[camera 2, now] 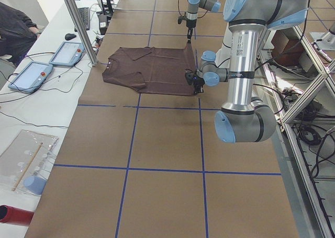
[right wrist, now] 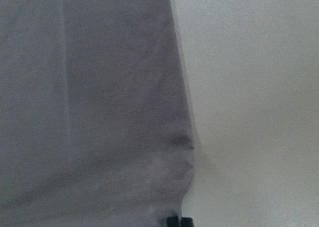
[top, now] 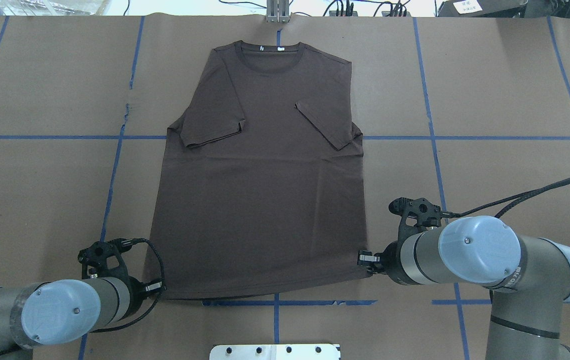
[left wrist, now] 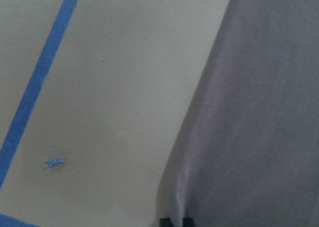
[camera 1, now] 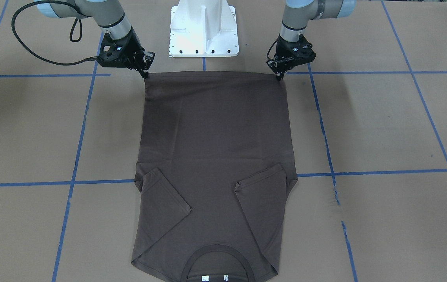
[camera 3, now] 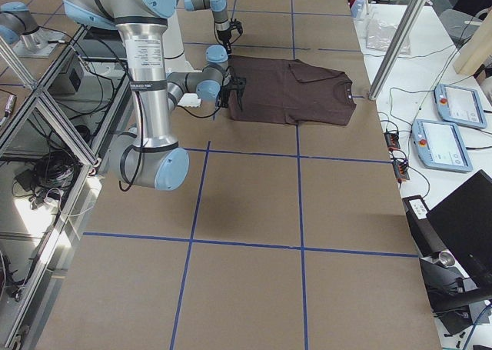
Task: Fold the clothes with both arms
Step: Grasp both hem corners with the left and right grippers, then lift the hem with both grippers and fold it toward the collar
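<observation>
Left tool [camera 1: 282, 75] and right tool [camera 1: 145, 73] each pinch a near hem corner of the brown T-shirt [camera 1: 215, 133]. Wrist views show cloth edge and worktop. Worktop [camera 1: 384, 125] spreads wide on both sides.

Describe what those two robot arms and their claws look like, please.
Both the left arm and right arm are grey metal tubes with rounded light-blue joint caps. They end in black two-finger claws, the left gripper and right gripper. A black cable loops beside the right arm; a printed label marks the left.
</observation>
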